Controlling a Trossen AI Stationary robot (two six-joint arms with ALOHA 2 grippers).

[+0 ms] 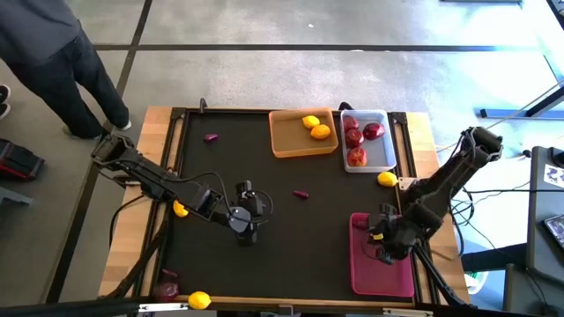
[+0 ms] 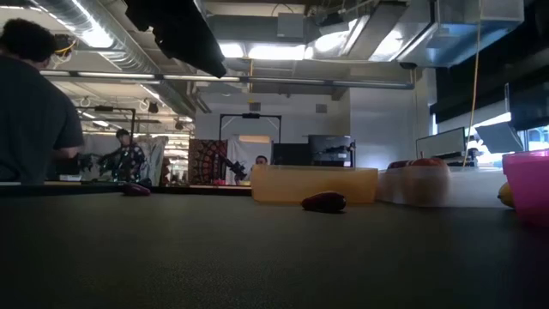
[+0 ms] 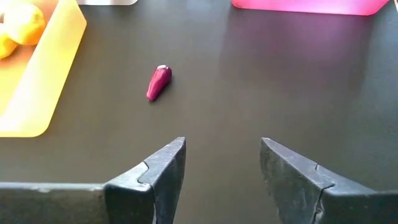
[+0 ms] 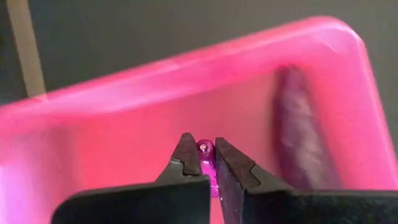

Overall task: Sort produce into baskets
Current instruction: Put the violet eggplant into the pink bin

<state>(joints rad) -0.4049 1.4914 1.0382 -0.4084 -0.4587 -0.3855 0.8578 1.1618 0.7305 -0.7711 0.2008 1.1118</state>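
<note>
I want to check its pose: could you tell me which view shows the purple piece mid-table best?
The left wrist view: purple piece lies unobstructed. The high view shows a speck, the low view a dark side profile.

bright ceiling lights (image 2: 257, 50) glare; low view dim, pink basket (image 4: 186, 87) blurred

The middle of the black table (image 1: 291, 238) lies bare apart from one small purple piece (image 1: 301, 194). The orange basket (image 1: 286, 141) and white basket (image 1: 374, 158) block the far edge; the pink basket (image 1: 379, 273) blocks the near right. A lemon (image 1: 386, 179), apparently loose, sits between them.
</note>
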